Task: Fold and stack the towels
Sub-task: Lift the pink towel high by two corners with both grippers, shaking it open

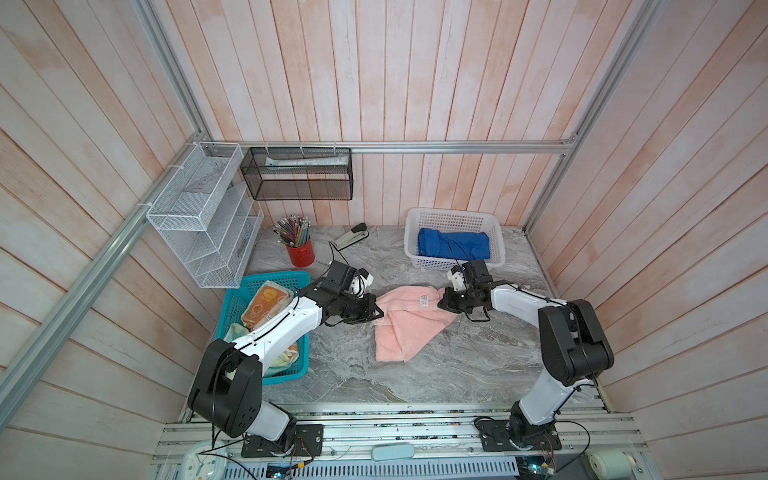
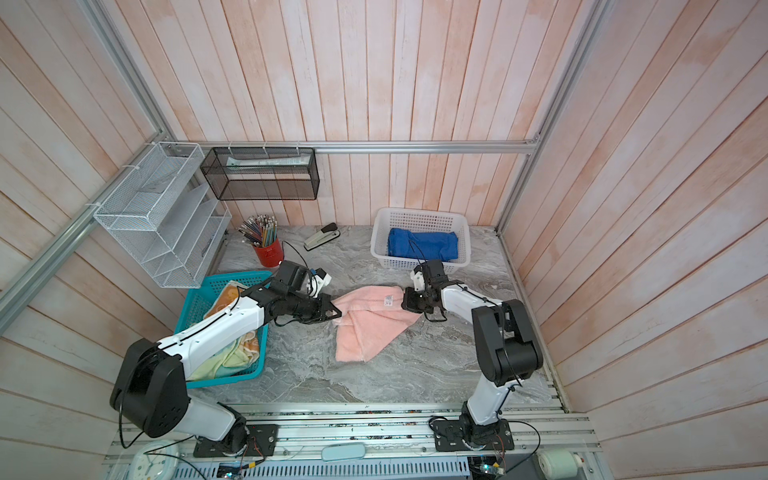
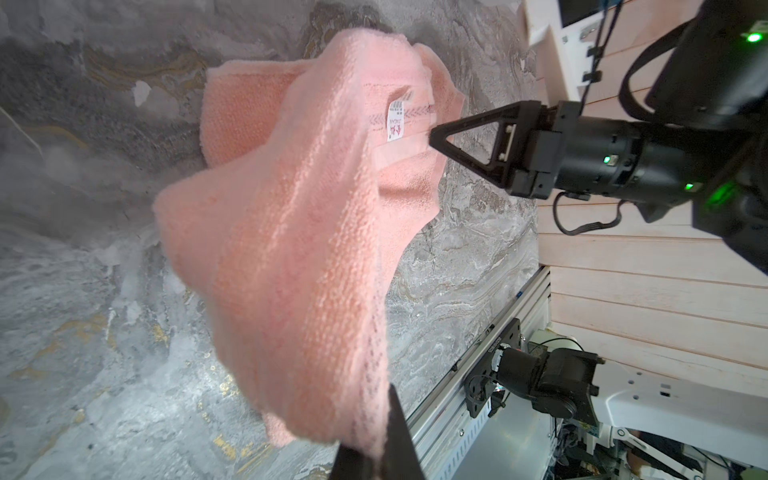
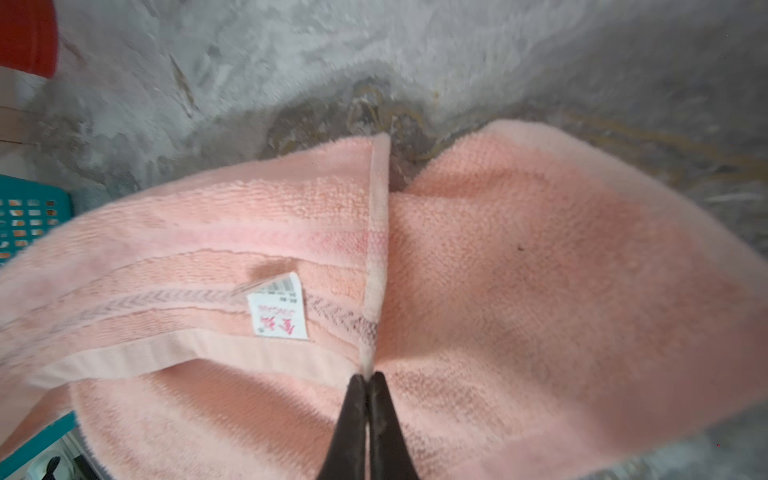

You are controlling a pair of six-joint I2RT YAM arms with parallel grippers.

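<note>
Pink towel [image 1: 409, 328], pinched by left pincer [image 1: 379, 312], right pincer [image 1: 441, 302]

grey marbled tabletop [image 1: 457, 365] | on it: teal basket [image 1: 272, 277]; white basket [image 1: 436, 262]; red pencil cup [image 1: 300, 254]; stapler [image 1: 351, 237]; pink towel [image 1: 409, 328], partly raised

Left arm [image 1: 282, 328] and right arm [image 1: 515, 300]: you are viewing white link shells alternating with black joint housings [image 1: 575, 336]. A thin black cable [image 3: 555, 214] is trailing beside the right gripper [image 3: 433, 135], whose open-triangle black fingers [image 3: 441, 137] are fitted with pale screws; green lights [image 3: 754, 37] are glowing on its black wrist housing.
</note>
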